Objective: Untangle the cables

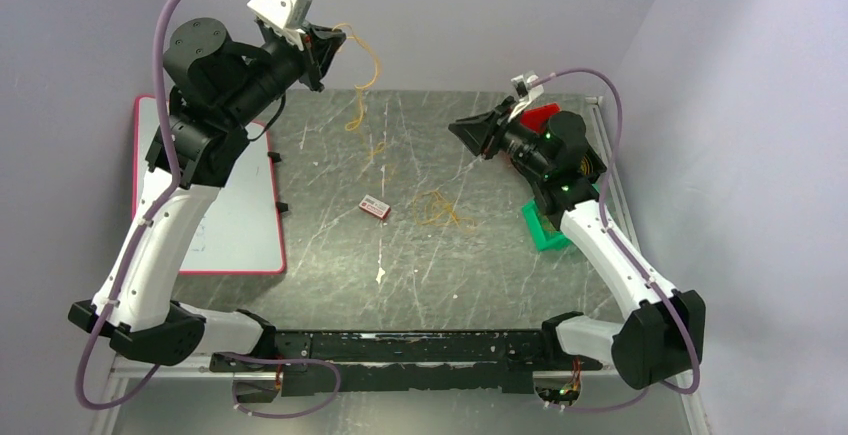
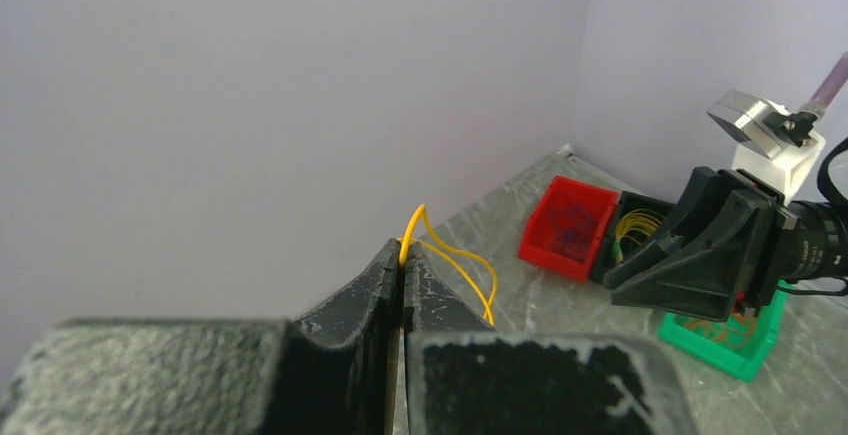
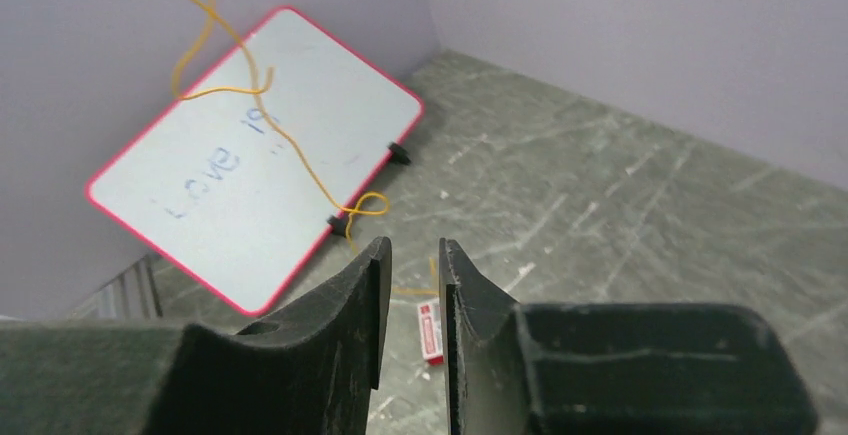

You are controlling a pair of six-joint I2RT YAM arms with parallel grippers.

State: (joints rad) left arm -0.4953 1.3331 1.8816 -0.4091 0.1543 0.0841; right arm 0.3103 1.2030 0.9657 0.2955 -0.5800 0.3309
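My left gripper (image 1: 328, 47) is raised high at the back left and is shut on a thin yellow cable (image 1: 362, 75), which hangs in loops down to the table. In the left wrist view the cable (image 2: 455, 255) comes out of the closed fingertips of the gripper (image 2: 403, 255). A second small bunch of orange-yellow cable (image 1: 437, 210) lies on the table centre. My right gripper (image 1: 462, 131) hovers at the right, slightly open and empty (image 3: 410, 250). The hanging cable (image 3: 215, 45) shows ahead of it in the right wrist view.
A pink-edged whiteboard (image 1: 235, 205) lies at the left. A small red-and-white box (image 1: 375, 207) sits at mid-table. A red bin (image 2: 565, 225), a black bin holding yellow coils (image 2: 635, 225) and a green bin (image 1: 545, 230) stand at the right edge.
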